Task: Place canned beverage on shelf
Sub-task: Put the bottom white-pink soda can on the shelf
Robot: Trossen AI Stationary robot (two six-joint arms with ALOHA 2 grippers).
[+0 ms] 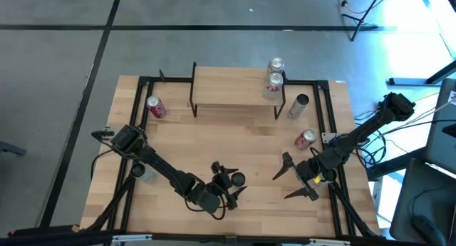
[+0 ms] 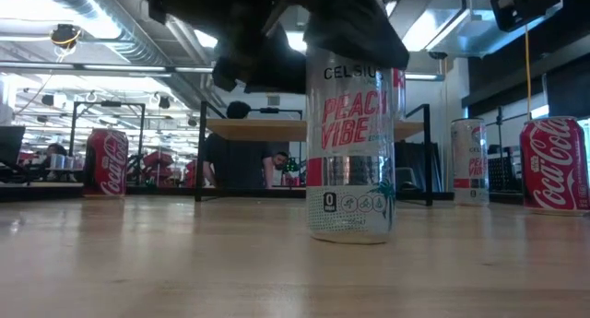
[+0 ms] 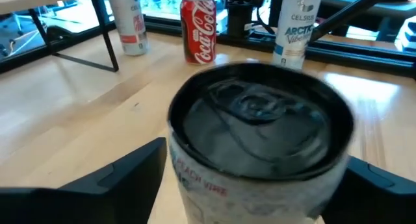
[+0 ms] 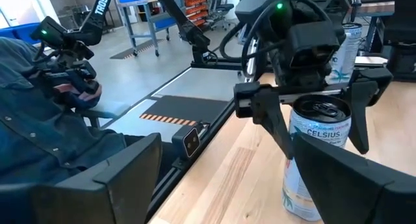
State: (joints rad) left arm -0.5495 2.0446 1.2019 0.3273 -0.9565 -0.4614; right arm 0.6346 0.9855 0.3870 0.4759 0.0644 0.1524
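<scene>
We see the Celsius can (image 2: pixel 350 152) standing upright near the front middle of the bench (image 1: pixel 249 139), well apart from the shelf (image 1: pixel 235 85) at the back, where two tall cans (image 1: pixel 274 78) already stand on the right end. The left claw (image 1: pixel 229 183) hangs over the can with its jaws spread wide to either side of the body and, as far as we can tell, not yet pressing on it; the right claw (image 1: pixel 296 180) waits open near the bench's front right, holding nothing. We judge the can stiff but thin-walled, smooth and rather slippery, and tall enough to tip easily; whether it is full or empty we cannot tell, so its weight is unknown. We would take it across the upper body, just below the rim, with an even squeeze that does not dent it. In the low view the left claw is only a dark mass cut off by the frame edge, and in the left wrist view the can's lid (image 3: pixel 260 117) is blurred and its lower body cut off.
</scene>
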